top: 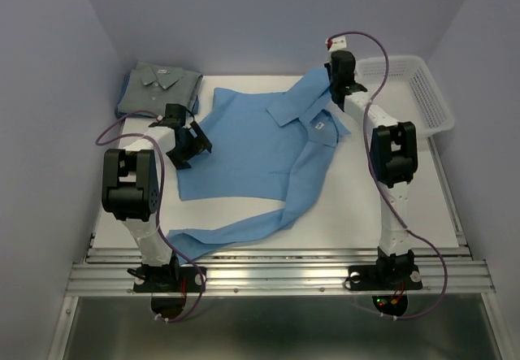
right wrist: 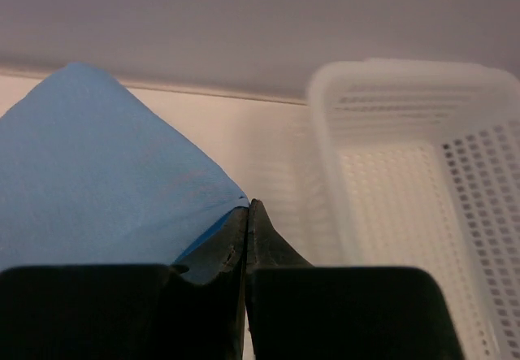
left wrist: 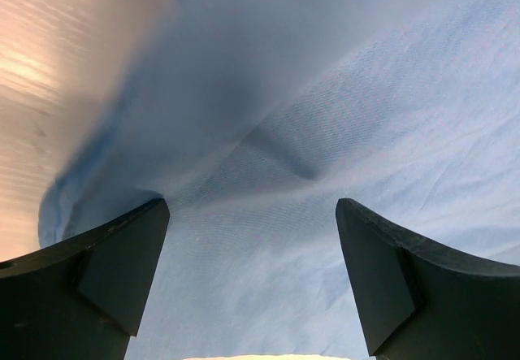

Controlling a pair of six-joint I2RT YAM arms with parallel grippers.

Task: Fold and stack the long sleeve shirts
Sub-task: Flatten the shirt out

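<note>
- The white worktop [top: 406, 214] carries everything you see. Take the light blue shirt [top: 244, 145] as your landmark: it lies spread open across the middle.
- On that light blue shirt, the collar lies on the far right part. One long sleeve runs down the right side and bends across to the near left. The far right corner is raised off the worktop.
- The white mesh basket [top: 433, 104] stands to the right of the blue shirt, beyond its raised corner.
- The grey shirt [top: 158, 85] sits folded to the far left of the blue shirt, near it, with a thin strip of worktop between them.
- Your left hand [left wrist: 252, 210] is over the blue shirt's left edge with its fingers spread wide. Blue cloth fills its wrist view between them, and you cannot tell whether they touch it.
- Your right hand [right wrist: 248, 214] is at the blue shirt's raised far right corner. Its fingers are pressed together, pinching the edge of the blue cloth.
</note>
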